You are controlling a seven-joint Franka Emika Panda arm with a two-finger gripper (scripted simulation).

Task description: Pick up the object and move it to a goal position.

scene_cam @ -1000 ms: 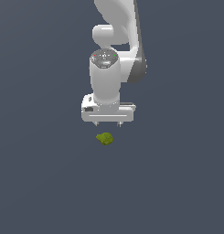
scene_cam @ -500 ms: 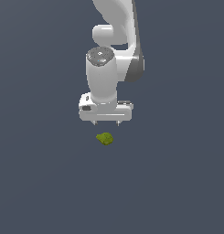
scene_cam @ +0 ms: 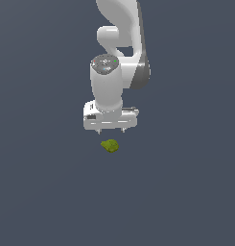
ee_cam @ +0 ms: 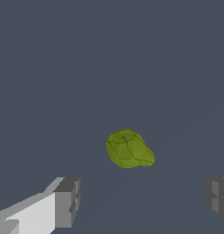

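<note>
The object (scene_cam: 110, 146) is a small lumpy olive-green blob lying on the flat grey surface. In the wrist view the object (ee_cam: 129, 149) shows between and beyond the two fingers. My white gripper (scene_cam: 111, 130) hangs a little above the object in the exterior view, pointing down. Its jaws stand wide apart and hold nothing. One grey fingertip (ee_cam: 67, 203) and the other (ee_cam: 217, 196) sit at either side of the wrist view, with the blob apart from both.
A plain dark grey surface (scene_cam: 42, 192) fills both views. The white arm (scene_cam: 120, 43) rises above the gripper to the exterior view's top edge.
The gripper and arm have shifted slightly towards the exterior view's left. The object has not moved. The jaws stay apart.
</note>
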